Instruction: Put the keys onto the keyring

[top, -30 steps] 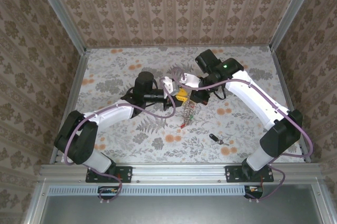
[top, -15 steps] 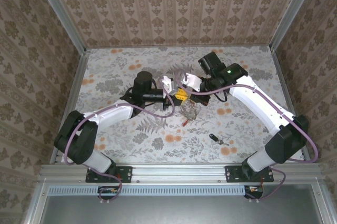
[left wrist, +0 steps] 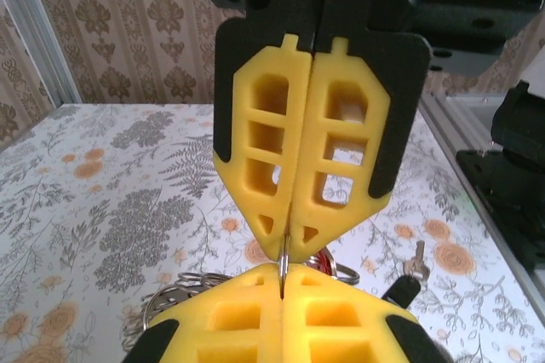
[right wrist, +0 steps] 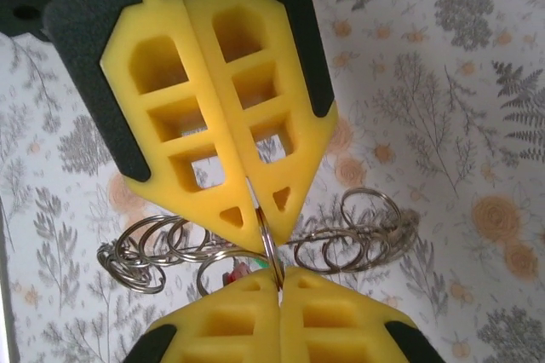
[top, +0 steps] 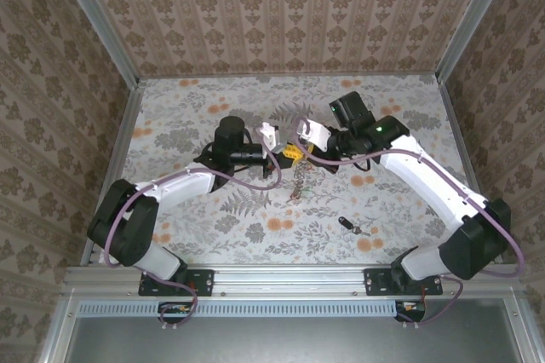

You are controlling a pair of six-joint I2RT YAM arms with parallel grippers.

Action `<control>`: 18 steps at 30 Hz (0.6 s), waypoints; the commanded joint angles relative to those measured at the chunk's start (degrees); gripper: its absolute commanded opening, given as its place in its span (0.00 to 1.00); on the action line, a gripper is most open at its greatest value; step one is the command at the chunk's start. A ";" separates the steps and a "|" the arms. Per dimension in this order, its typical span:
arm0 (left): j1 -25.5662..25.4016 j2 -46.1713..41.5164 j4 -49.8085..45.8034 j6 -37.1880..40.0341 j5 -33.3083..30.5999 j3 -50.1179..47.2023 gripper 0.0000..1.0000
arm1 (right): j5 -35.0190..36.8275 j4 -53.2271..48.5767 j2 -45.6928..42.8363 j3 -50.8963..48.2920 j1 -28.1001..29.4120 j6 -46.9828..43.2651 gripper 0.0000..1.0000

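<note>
Left gripper (left wrist: 285, 239): yellow foam fingers pressed together, pinching thin wire of round grey metal keyring (top: 298, 182) | right gripper (right wrist: 258, 210): tip to tip with it, nipping same wire | keyring: mid-table, loops hanging at 6 o'clock of fingertips | small black-headed key (top: 347, 225): on floral-print table (top: 213, 116), 4 o'clock of keyring, well apart

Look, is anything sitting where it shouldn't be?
One black-headed key lies alone on the table, away from the keyring pinched by the left gripper and right gripper.
</note>
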 commanded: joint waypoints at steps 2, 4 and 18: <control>-0.04 0.77 16.02 -8.90 1.59 -1.87 0.00 | -5.84 11.17 -3.11 -5.48 -1.77 4.41 0.18; -0.06 1.80 19.54 -11.01 1.74 -2.06 0.00 | -7.21 15.59 -3.32 -7.80 -1.99 5.83 0.20; -0.02 0.83 18.82 -9.78 -2.17 -3.23 0.00 | -0.07 34.74 -6.97 -18.45 -2.71 12.11 0.26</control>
